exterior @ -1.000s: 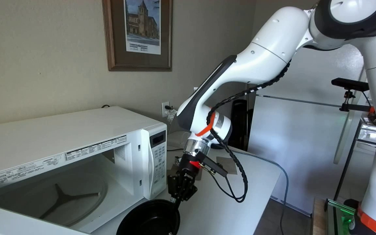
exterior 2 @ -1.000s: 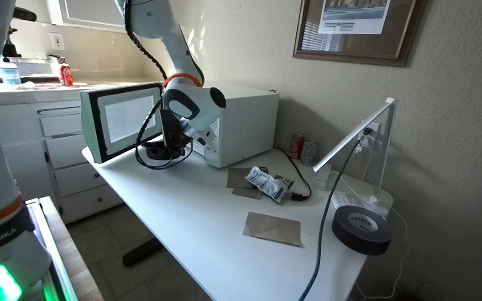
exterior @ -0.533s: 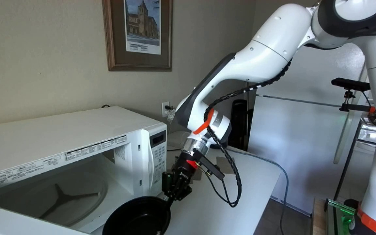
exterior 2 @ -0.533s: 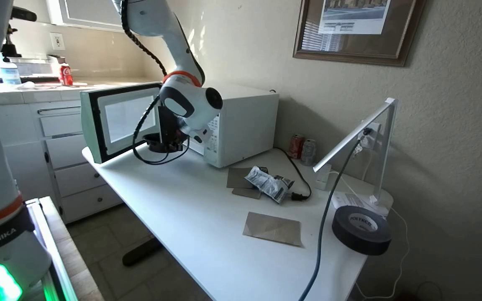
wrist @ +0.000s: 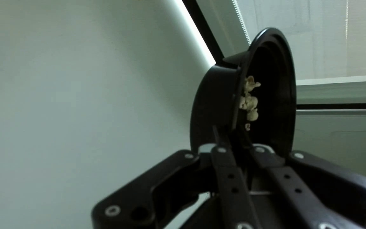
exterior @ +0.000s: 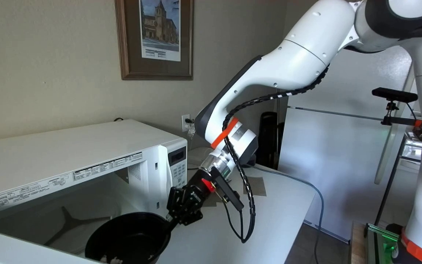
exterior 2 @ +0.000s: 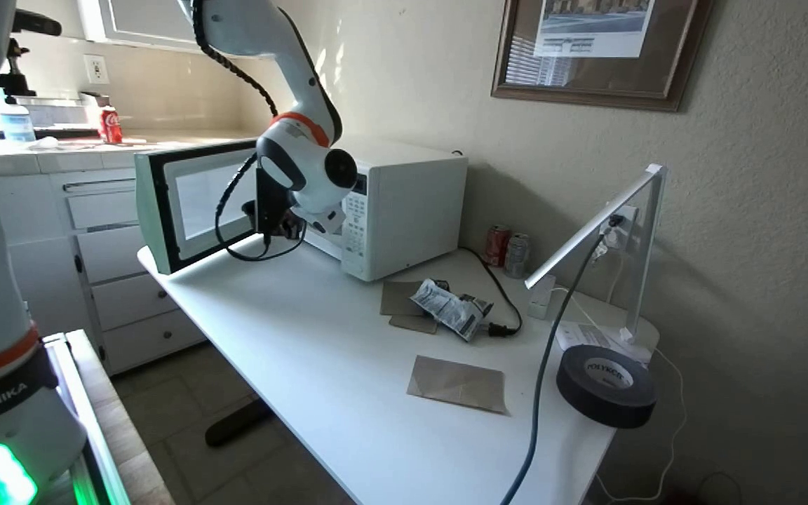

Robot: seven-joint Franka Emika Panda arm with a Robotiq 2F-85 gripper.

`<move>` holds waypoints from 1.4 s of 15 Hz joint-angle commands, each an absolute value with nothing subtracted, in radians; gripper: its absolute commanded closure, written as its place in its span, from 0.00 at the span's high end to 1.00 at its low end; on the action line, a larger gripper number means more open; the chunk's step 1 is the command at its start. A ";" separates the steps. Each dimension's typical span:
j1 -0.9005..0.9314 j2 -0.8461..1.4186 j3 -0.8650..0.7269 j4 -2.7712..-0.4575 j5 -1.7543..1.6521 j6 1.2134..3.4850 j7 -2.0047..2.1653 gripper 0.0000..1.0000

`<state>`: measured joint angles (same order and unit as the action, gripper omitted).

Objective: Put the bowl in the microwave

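Though untidy beside the microwave (exterior 2: 414,210), white table (exterior 2: 348,379) below framed picture (exterior: 156,38)

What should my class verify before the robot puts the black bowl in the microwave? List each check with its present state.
1. Hand gripping the black bowl: ok, shut across its rim.
2. Door of the microwave: ok, open.
3. Popcorn inside the bowl: ok, a few pieces lie in it.
4. Bowl level: cannot tell; it looks slanted in the wrist view, but that camera may be slanted too.
5. Turntable ready to receive it: cannot tell; the bowl hides part of it in an exterior view.
6. Bowl lined up for entry: cannot tell; depth is unclear.
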<state>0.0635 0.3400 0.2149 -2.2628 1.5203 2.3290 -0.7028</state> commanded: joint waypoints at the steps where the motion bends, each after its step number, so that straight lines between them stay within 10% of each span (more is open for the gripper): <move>1: 0.120 0.334 0.190 -2.266 1.673 2.365 -0.777 0.02; 21: 0.261 0.514 0.135 -2.020 1.876 2.553 -0.763 0.02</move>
<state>0.2289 0.4521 0.1546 -2.0860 1.8409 2.5257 -0.7865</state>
